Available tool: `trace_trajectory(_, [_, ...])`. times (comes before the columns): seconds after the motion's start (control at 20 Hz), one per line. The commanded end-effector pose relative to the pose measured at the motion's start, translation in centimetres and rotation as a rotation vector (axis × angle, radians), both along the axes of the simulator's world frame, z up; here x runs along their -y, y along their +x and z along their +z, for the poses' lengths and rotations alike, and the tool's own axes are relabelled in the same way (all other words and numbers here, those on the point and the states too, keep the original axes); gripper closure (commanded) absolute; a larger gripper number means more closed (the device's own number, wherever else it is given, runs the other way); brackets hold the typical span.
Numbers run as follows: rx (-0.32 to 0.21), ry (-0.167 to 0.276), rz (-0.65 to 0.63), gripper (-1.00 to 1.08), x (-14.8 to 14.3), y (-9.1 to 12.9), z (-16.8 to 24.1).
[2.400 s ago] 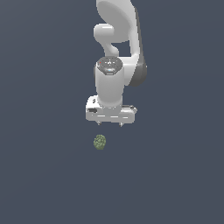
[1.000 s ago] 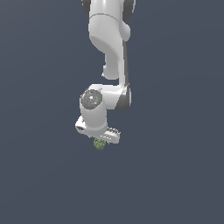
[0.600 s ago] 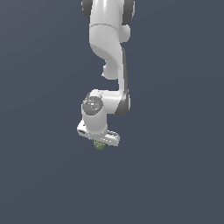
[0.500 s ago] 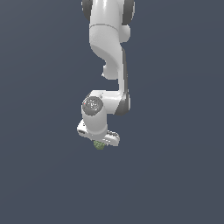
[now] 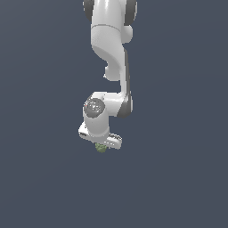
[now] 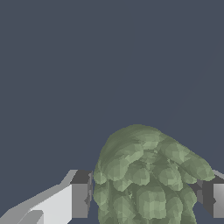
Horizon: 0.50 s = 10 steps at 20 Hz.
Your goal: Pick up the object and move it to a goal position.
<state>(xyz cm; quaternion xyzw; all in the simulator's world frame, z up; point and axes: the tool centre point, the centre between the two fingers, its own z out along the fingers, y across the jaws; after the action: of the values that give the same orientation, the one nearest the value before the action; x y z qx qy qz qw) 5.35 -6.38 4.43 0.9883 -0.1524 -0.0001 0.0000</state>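
I have the white parallel-jaw gripper low on the flat dark grey floor, with the small olive-green knobbly lump between its grey finger pads. One pad touches the lump; the other looks barely apart, so I can't tell if the grasp is clenched. I'd squeeze fully and centred, then lift straight up. No goal marker visible.

Backdrop was one flat slate blue-grey field, filling both views edge to edge. No wall, floor line, horizon or furniture could be made out. Lighting was even and diffuse, tone uniform from upper left to lower right; no cast shadow was visible on it.
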Motion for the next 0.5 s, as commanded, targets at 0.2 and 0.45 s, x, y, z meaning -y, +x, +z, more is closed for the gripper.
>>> trace_trajectory(0.2, [0.0,0.0,0.0,1.08,0.0,0.0,0.8])
trace_trajectory(0.45, [0.0,0.0,0.0,1.08,0.2,-0.2,3.1])
